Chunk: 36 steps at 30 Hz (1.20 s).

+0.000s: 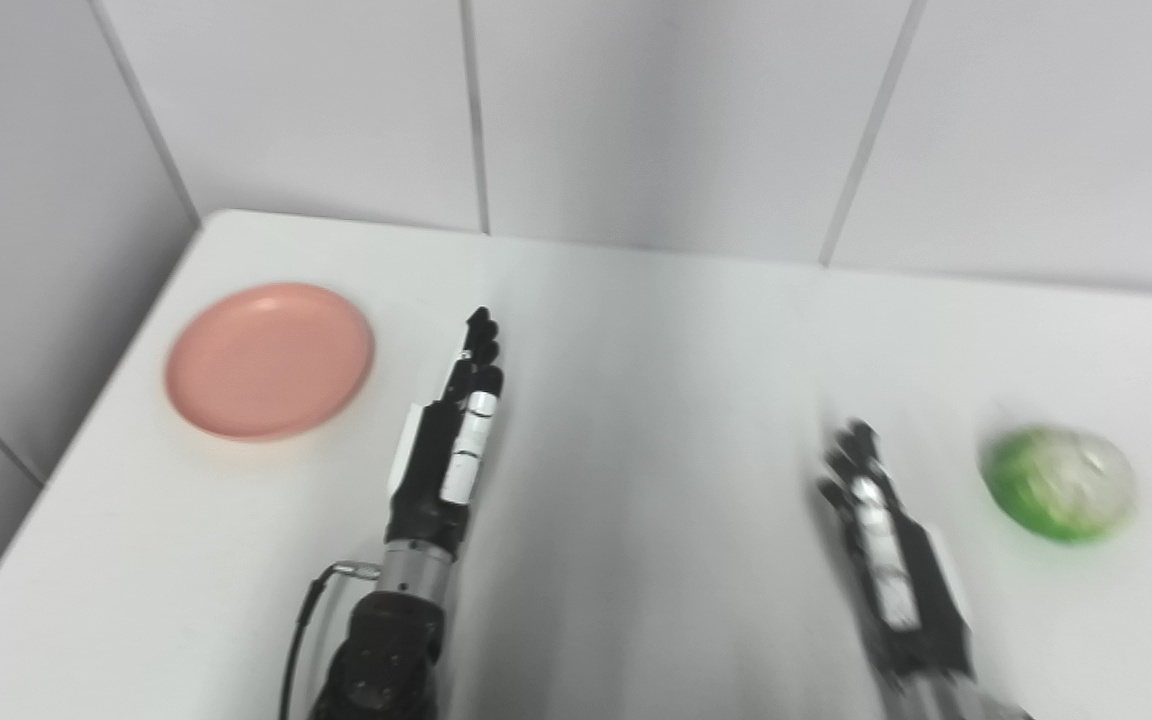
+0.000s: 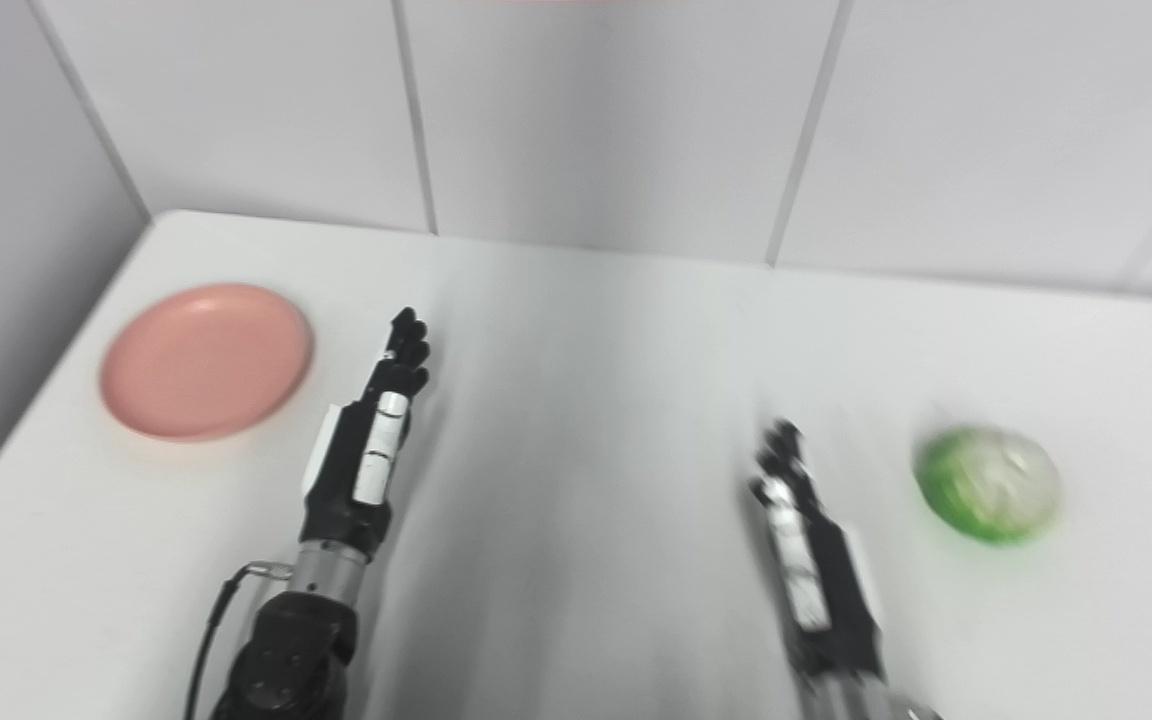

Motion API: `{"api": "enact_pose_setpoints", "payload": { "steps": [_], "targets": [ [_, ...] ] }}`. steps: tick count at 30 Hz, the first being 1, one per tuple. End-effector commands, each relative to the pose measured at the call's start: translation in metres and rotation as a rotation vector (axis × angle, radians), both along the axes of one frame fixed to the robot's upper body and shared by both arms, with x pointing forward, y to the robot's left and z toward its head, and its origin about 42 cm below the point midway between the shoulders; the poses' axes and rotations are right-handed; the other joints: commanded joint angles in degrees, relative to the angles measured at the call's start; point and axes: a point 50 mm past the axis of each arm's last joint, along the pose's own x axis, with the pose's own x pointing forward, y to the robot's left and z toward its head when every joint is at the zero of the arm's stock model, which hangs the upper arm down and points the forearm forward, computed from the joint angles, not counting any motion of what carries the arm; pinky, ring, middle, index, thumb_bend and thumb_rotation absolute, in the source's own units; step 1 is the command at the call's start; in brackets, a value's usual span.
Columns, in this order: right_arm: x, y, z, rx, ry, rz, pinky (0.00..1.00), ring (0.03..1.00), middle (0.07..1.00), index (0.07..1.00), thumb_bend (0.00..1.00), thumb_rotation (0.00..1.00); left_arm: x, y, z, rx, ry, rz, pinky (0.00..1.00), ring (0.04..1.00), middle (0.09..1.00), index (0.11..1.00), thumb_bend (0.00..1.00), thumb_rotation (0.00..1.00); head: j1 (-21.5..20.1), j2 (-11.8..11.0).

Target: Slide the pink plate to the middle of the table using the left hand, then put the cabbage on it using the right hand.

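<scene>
Left hand [image 1: 456, 440] empty, fingers straight and extended, edge-on beside pink plate [image 1: 269, 360] lying to its left near table [image 1: 636, 400] corner. Right hand [image 1: 881, 530] blurred, state unclear; cabbage [image 1: 1058, 483] just right of it.

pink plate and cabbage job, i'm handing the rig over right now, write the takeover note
Left hand: holds nothing, fingers straight, just right of the pink plate, not touching it.
Right hand: blurred, holds nothing, left of the cabbage, apart from it.
Pink plate sits at the table's far left, not yet slid.
Cabbage lies at the right side of the table.
Done: nothing.
Left: slide the plate to the middle with the left hand, then place the cabbage on it with the right.
</scene>
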Motion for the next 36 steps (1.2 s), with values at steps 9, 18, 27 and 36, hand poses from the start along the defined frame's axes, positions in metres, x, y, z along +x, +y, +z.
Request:
{"api": "enact_pose_setpoints", "payload": {
  "steps": [9, 18, 27, 36],
  "targets": [
    [0.01, -0.009, -0.007, 0.01, -0.046, -0.035, 1.0, 1.0, 1.0, 1.0, 0.58, 0.95, 0.03, 0.05, 0.034, -0.08, -0.163, 0.182, 1.0, 0.999, 0.988, 0.995, 0.7, 1.0, 4.8, -5.7],
    [0.018, -0.015, -0.017, 0.014, -0.044, -0.034, 1.0, 1.0, 1.0, 1.0, 0.63, 0.94, 0.043, 0.107, 0.039, -0.094, -0.203, 0.315, 1.0, 0.995, 0.975, 0.986, 0.75, 1.0, 6.7, -8.1],
    [0.022, -0.021, -0.022, 0.024, -0.047, -0.028, 1.0, 1.0, 1.0, 1.0, 0.63, 0.92, 0.047, 0.164, 0.034, -0.131, -0.213, 0.476, 1.0, 0.923, 0.902, 0.927, 0.76, 1.0, 7.7, -9.2],
    [0.023, -0.025, -0.023, 0.008, -0.066, -0.011, 1.0, 1.0, 1.0, 1.0, 0.64, 0.94, 0.045, 0.209, 0.016, -0.141, -0.189, 0.619, 0.88, 0.84, 0.81, 0.827, 0.81, 1.0, 8.1, -9.4]
  ]
}}
